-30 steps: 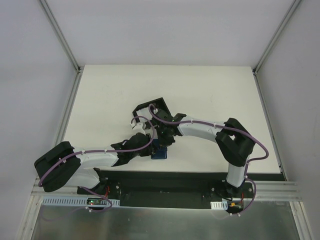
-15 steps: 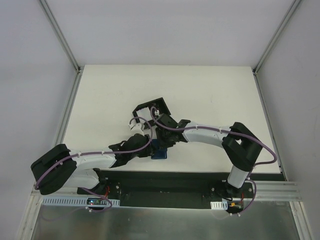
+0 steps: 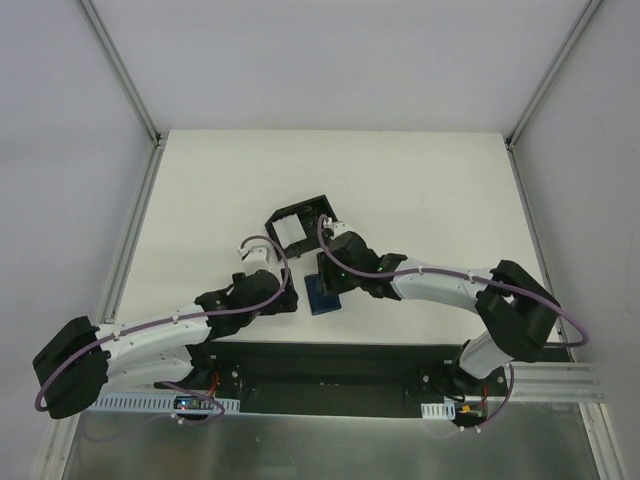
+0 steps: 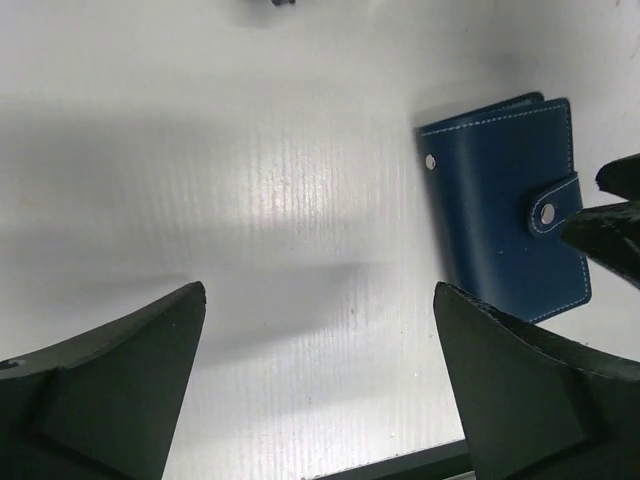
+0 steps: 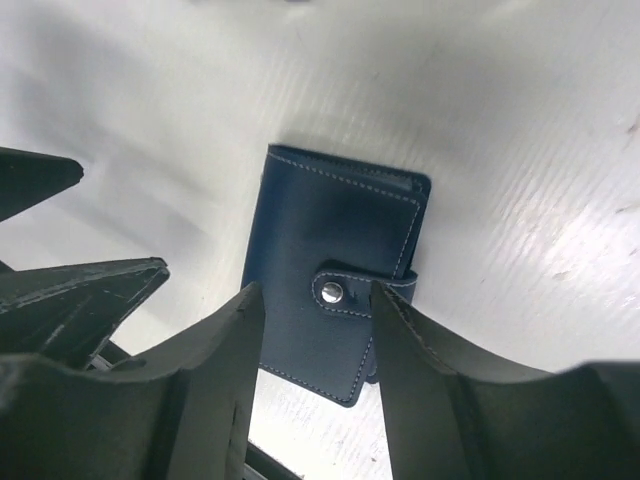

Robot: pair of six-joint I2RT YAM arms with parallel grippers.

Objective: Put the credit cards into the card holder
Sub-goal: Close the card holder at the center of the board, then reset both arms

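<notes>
The card holder [image 5: 330, 230] lies closed and flat on the white table [image 3: 420, 190], strap snapped shut, near the table's front edge. The right gripper [image 5: 315, 298] hangs directly over it with jaws parted, clasping nothing; the pale snap shows in the gap between its fingers [image 5: 225, 370]. The left gripper [image 4: 318, 300] stands spread wide and empty just beside the card holder: in its wrist view the blue cover sits off to the right, ahead of the right-hand finger and outside the gap, with bare table between the tips. Behind both, a black box [image 3: 297, 207] holds a white card [image 3: 292, 231]
</notes>
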